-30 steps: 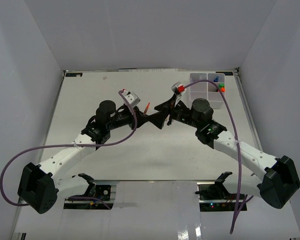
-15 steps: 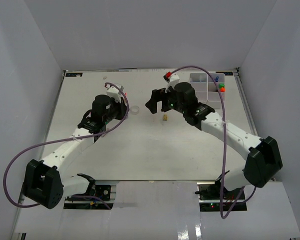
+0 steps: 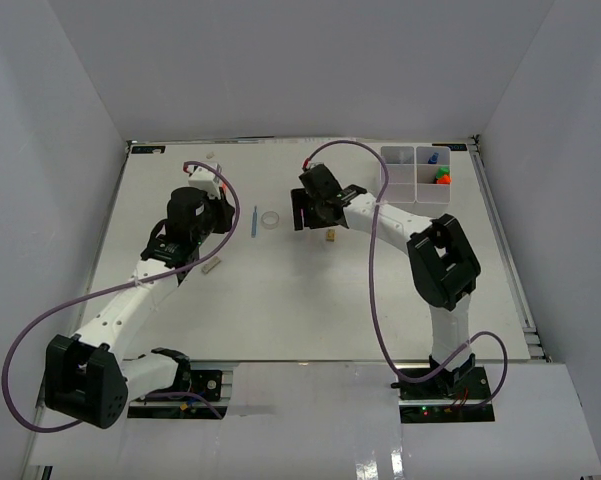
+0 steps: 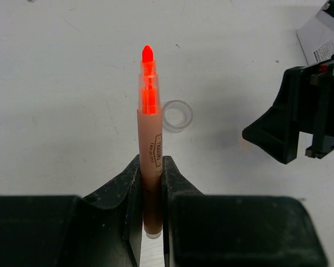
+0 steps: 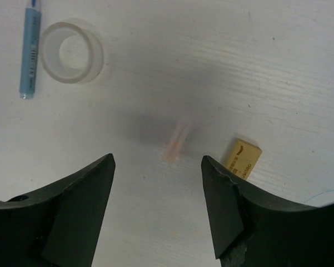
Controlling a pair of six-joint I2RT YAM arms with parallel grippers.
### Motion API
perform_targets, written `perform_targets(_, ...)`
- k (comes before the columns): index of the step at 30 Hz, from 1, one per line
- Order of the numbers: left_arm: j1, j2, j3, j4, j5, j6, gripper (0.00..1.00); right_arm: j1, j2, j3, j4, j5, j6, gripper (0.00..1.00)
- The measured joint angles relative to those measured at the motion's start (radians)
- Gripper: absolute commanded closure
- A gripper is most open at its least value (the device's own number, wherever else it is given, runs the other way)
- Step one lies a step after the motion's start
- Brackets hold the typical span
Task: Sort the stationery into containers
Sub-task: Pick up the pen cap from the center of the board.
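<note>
Left gripper (image 4: 151,167): we see it clamped on the marker.
Right gripper (image 5: 157,161): we see it spread wide, gripping nothing, toward the table's (image 3: 280,300) far edge.

The table (image 5: 278,67) is matt white and faintly scuffed, the tape ring (image 5: 94,55) clear glossy plastic, the pen (image 5: 30,50) smooth blue plastic, the tan block (image 5: 243,158) dull, the marker (image 4: 150,150) tan-bodied with a translucent orange-red plastic tip, and the right gripper (image 5: 157,167) has matt black plastic fingers (image 5: 72,217).
</note>
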Motion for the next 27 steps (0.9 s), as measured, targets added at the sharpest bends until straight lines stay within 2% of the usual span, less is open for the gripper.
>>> perform_targets(10, 0.000, -0.009, 0.000, -0.004, 0.010, -0.001, 1.00, 0.002, 0.138, 0.126, -0.061, 0.048, 0.036, 0.46)
perform_targets(22, 0.003, -0.020, 0.000, -0.004, 0.050, -0.006, 1.00, 0.002, 0.188, 0.145, -0.097, 0.072, 0.072, 0.52)
perform_targets(27, 0.004, -0.020, 0.000, -0.004, 0.072, -0.011, 1.00, 0.002, 0.195, 0.145, -0.101, 0.078, 0.079, 0.58)
